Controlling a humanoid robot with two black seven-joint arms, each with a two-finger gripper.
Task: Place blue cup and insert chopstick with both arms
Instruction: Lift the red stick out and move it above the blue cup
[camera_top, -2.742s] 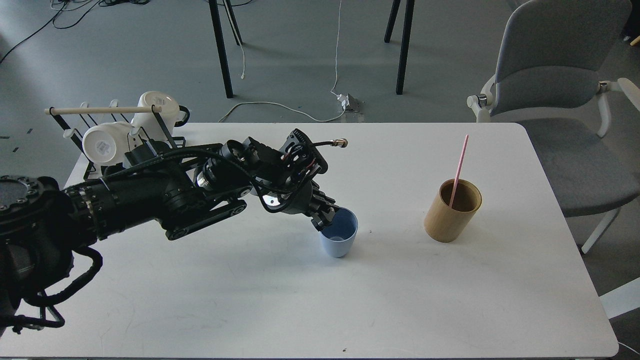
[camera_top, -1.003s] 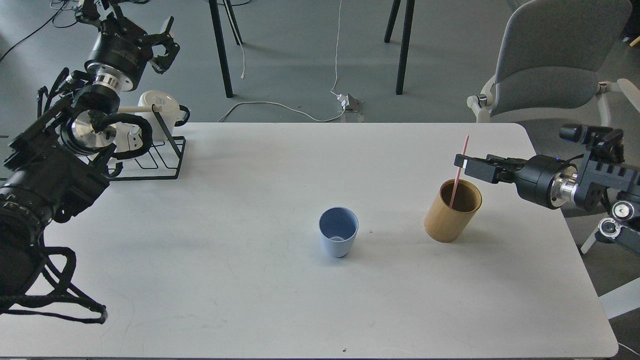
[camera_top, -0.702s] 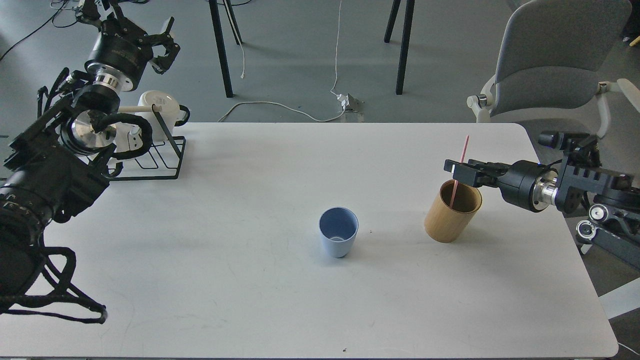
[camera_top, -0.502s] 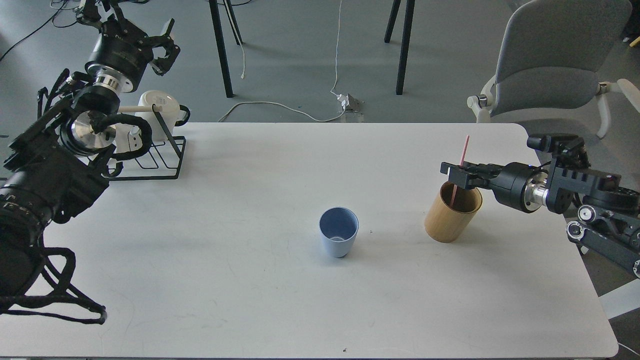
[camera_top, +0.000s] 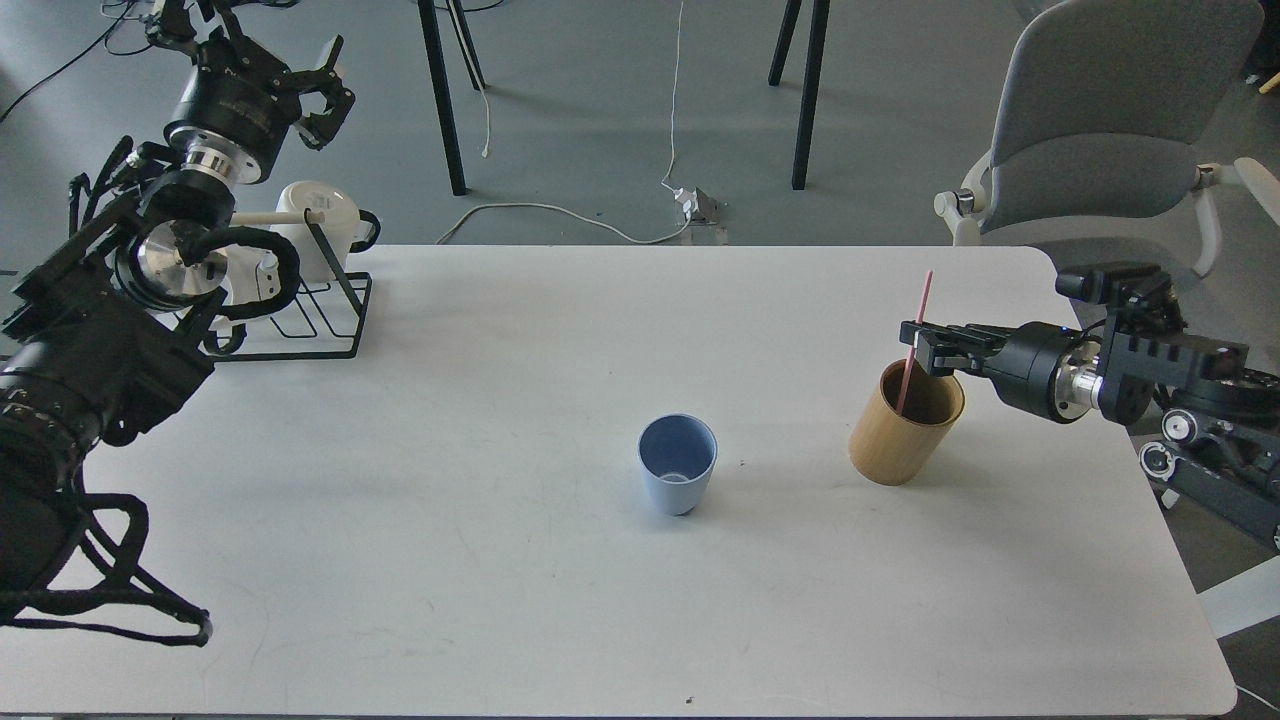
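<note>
Pale blue cup (camera_top: 677, 478) upright mid-table; thin pink chopstick (camera_top: 917, 334) slanting up from the bamboo holder (camera_top: 903, 424) well right.

One pale blue tapered cup (camera_top: 677, 477), one thin pink-red chopstick (camera_top: 921, 310), one tan bamboo cylinder (camera_top: 903, 424), one black wire rack (camera_top: 312, 322), one white table (camera_top: 560, 600), two black robot arms.
</note>
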